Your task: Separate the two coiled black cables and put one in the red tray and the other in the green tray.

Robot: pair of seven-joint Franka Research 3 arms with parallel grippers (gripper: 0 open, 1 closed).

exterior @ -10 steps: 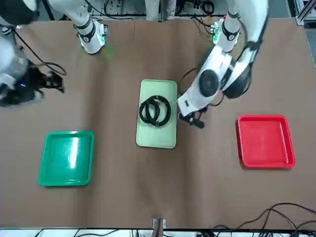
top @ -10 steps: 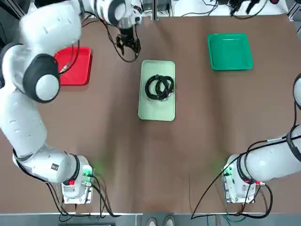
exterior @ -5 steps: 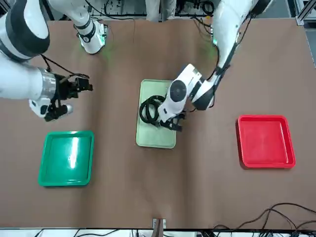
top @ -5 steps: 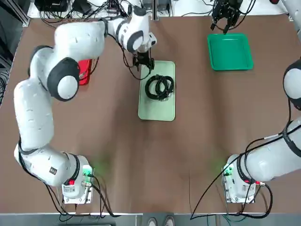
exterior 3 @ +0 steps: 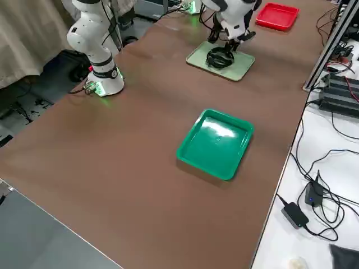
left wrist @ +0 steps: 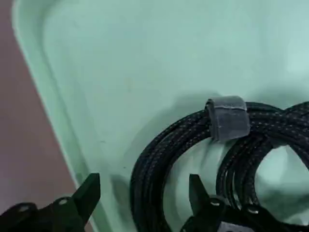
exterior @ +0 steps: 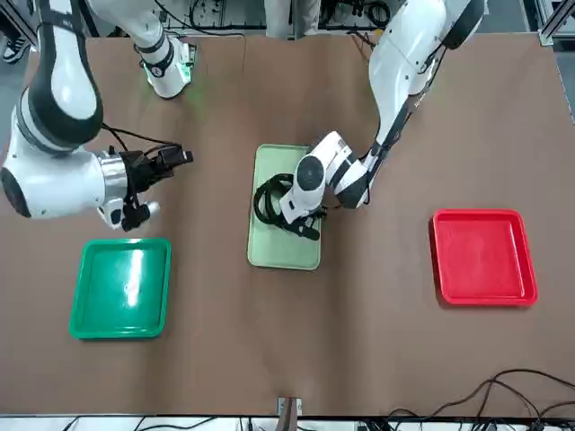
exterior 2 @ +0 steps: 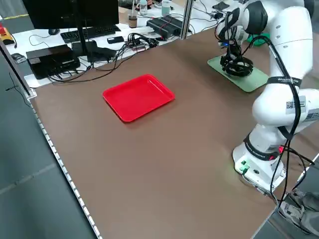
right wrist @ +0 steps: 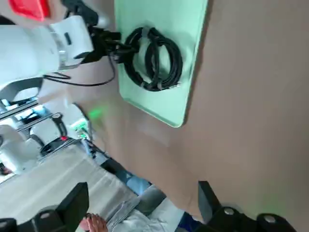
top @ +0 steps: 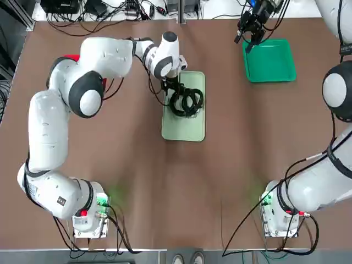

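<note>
1. Two coiled black cables (top: 186,102) lie overlapping, side by side, on one pale mint-green tray (top: 183,126) at the middle of the brown worktop (top: 165,181).
2. There are three trays in all: the mint one, one red tray (exterior: 482,256) and one dark green tray (top: 269,60). The red and green trays are both bare and sit well apart from the cables, on opposite sides of the mint tray.
3. Two white robot arms work the worktop, one at each side.
4. The left arm reaches from its base across the worktop in a long bend, its wrist tipped downward over the edge of the mint tray nearest the red tray.
5. The left gripper (left wrist: 143,191) is down at the cables with its fingers (left wrist: 88,192) partly open. In the left wrist view, one finger stands beside the tray's rim and the other inside the coil, so the outer strand of the nearer coil runs between them. The fingers do not yet pinch it.
6. A grey strap (left wrist: 227,118) binds that coil, a little way along the strand from the fingers.
7. The right arm is raised, with the right gripper (top: 250,27) hanging in the air by the far corner of the green tray, wide open and holding nothing, well apart from the cables.
</note>
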